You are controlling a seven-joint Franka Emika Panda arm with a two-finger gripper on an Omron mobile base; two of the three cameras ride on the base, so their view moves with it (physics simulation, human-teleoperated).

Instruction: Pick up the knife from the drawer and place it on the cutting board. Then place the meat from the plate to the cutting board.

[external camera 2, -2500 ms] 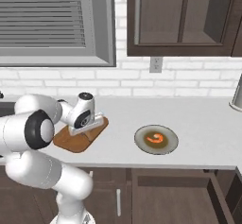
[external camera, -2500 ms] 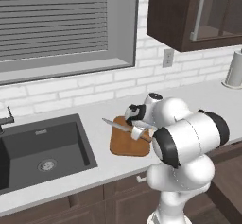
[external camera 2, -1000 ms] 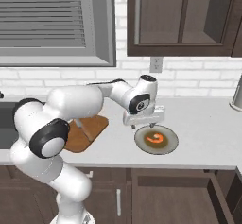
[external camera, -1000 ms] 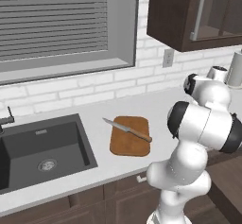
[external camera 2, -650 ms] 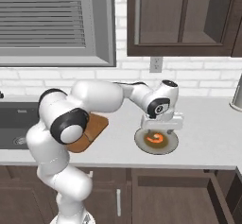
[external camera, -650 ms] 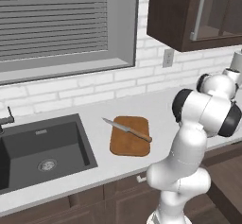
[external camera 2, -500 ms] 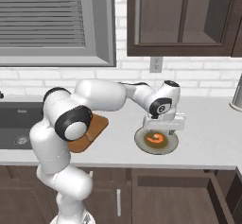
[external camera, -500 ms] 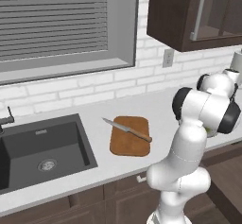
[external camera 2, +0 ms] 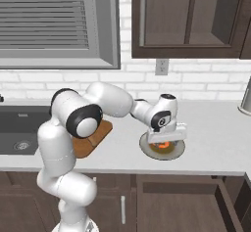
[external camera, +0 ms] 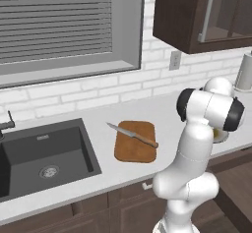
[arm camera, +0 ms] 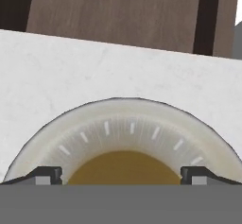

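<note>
The knife [external camera: 133, 134] lies slantwise on the reddish-brown cutting board [external camera: 137, 148], its brown handle toward the right. The board [external camera 2: 97, 134] also peeks out behind my arm in the right base view. My gripper [external camera 2: 165, 139] hangs open just above the grey-beige plate [external camera 2: 145, 147], and the orange-red meat [external camera 2: 164, 146] glows right under the hand. In the hand view the gripper [arm camera: 120, 176] has its fingertips [arm camera: 47, 175] spread wide over the plate [arm camera: 127, 116], with nothing between them. The drawer stands pulled open from under the counter edge, beside my arm's base.
A dark sink [external camera: 44, 153] takes up the counter's left end. A pale upright object [external camera 2: 245, 99] stands at the far right by the brick wall. Dark wall cabinets [external camera 2: 186, 15] hang overhead. The plate lies close to the counter's front edge.
My arm left the knife on the cutting board, swung right across the counter, and came down over the plate. The jaws have stayed wide.
</note>
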